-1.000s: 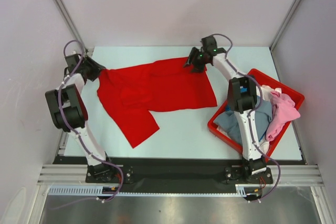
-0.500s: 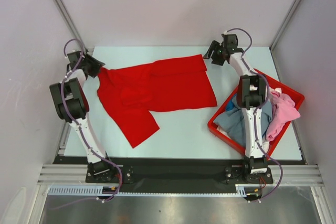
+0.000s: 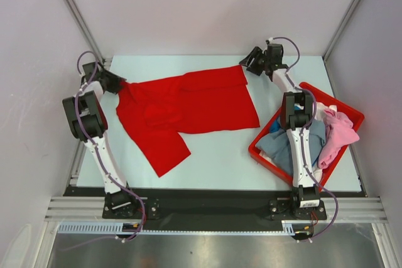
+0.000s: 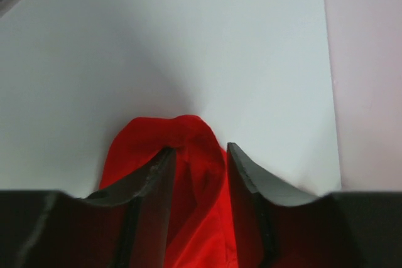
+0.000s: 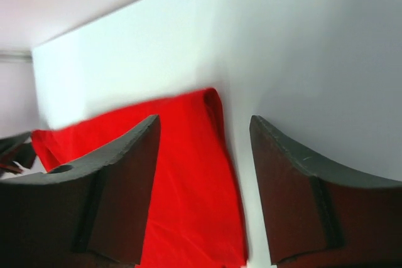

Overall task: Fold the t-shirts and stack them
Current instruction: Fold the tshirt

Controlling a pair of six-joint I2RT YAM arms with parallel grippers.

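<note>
Moved: right gripper (image 3: pixel 247 62) now at corner of red t-shirt (image 3: pixel 188 105) — jaws closing, cloth between. Shirt lies 9-to-3 o'clock, hem at 3; left gripper (image 3: pixel 119 83) straddles cloth, grip unclear.

At least four shirts, one bin (image 3: pixel 352 112), two arms.
Shirts: one red t-shirt (image 3: pixel 188 108), one grey-blue shirt (image 3: pixel 276 147), one pink shirt (image 3: pixel 339 134), one white shirt (image 3: pixel 321 110); arms: left arm (image 3: pixel 95 147), right arm (image 3: pixel 301 155).

bare table (image 3: pixel 220 155) lies open along the near side, between the spread red t-shirt (image 3: pixel 188 108) and the red bin (image 3: pixel 256 150). the bin, heaped with shirts (image 3: pixel 339 136), blocks the right, with the right arm (image 3: pixel 300 149) reaching over it. walls (image 3: pixel 31 92) hem both sides.
</note>
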